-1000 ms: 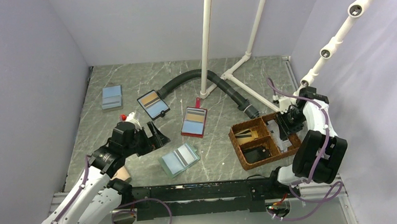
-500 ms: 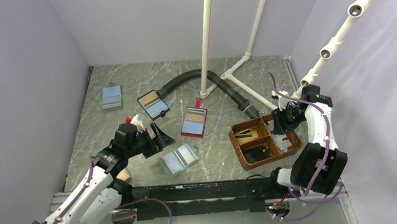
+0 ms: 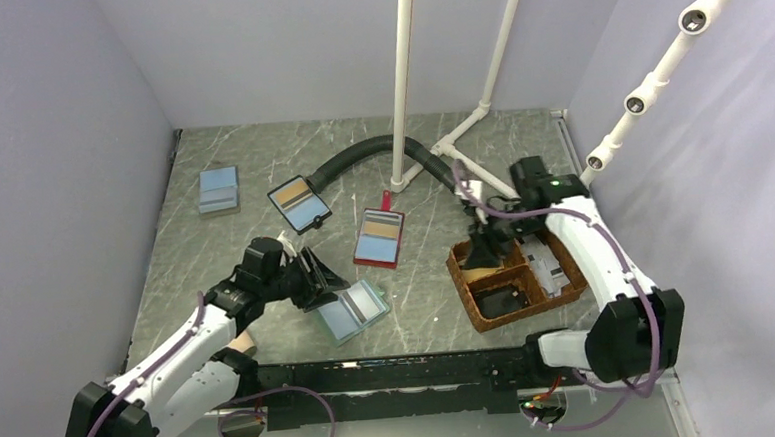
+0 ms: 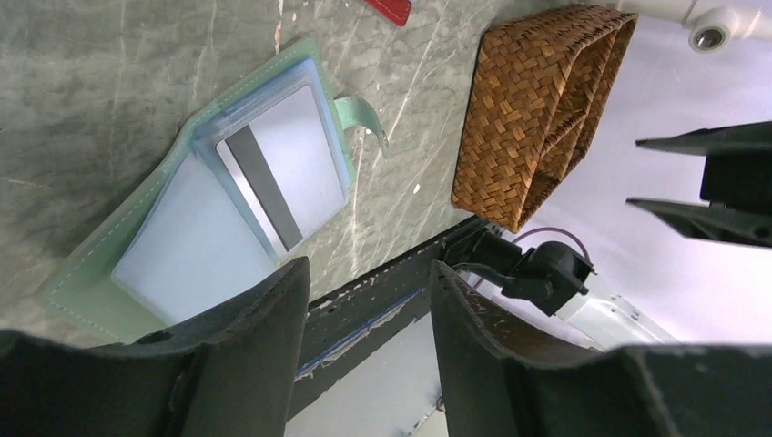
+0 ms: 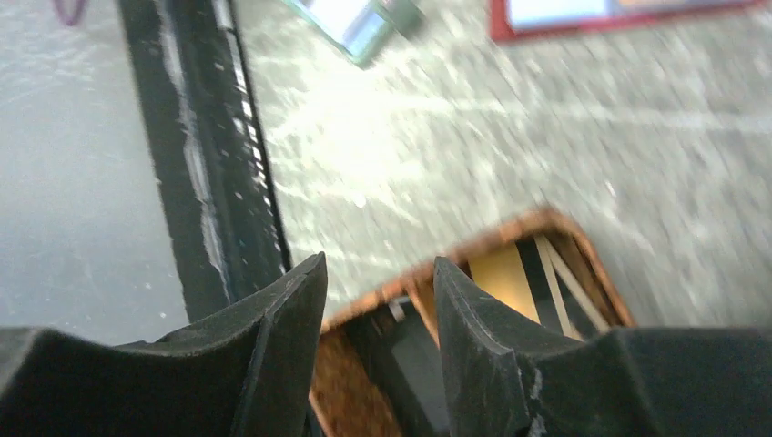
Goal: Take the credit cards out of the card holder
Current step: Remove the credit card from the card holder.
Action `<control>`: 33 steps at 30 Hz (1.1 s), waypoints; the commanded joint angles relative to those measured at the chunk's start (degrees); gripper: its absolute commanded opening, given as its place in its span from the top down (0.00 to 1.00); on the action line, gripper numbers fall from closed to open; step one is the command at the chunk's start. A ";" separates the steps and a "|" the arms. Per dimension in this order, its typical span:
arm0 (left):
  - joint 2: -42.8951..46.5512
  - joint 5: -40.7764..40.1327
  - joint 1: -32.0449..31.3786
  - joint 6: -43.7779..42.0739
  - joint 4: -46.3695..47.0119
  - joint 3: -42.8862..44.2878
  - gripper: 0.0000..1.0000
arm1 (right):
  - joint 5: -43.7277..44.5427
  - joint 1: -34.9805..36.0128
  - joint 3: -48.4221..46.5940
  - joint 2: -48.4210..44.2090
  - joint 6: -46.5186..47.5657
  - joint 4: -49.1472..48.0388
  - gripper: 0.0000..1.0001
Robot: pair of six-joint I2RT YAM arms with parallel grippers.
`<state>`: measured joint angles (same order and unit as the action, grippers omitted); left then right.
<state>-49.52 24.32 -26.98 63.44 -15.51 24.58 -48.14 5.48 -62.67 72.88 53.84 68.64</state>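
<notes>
just past the left gripper (image 4: pixel 364 273) tips, off toward its left finger, the card holder (image 4: pixel 109 273) lies flat n open on the table (image 3: pixel 216 268). one credit card is tucked in its sleeves, a white one w/ a dark stripe, not pulled out yet. left jaws are partway apart w/ nothing between em, just table edge showing thru the gap. can't tell if a tip touches the holder's corner or only hangs over it. right gripper (image 5: pixel 378 269) hangs above the wicker basket (image 3: pixel 491 323), well apart from the holder. its jaws are also partway apart n empty, basket's divided compartments right under the tips w/ a tan card-ish thing in one. that view's pretty blurry tho. further out from the left gripper: red-edged holder (image 3: pixel 378 237) n black-edged holder (image 3: pixel 298 204), both flat on the table.
</notes>
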 commanded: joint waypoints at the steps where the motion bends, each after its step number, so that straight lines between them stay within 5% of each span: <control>1: -3.53 1.84 -1.24 2.52 6.45 -0.25 0.45 | -7.71 12.32 0.64 4.30 -16.26 -15.64 0.51; 8: -8.94 -3.33 -6.19 6.61 13.85 -3.84 0.48 | -6.57 26.75 -2.24 18.89 -39.44 -32.69 0.59; 16: -9.95 -9.00 -8.79 9.37 13.92 -7.20 0.49 | -4.27 37.37 -7.42 33.45 -60.04 -41.57 0.61; 33: -7.41 -11.84 -8.88 10.66 15.07 -10.43 0.49 | 0.98 38.74 -10.01 40.95 -62.08 -42.32 0.65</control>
<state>-56.58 13.96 -35.62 73.80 -2.44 14.13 -49.74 44.23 -70.26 113.10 -8.21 26.48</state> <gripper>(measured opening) 0.515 0.356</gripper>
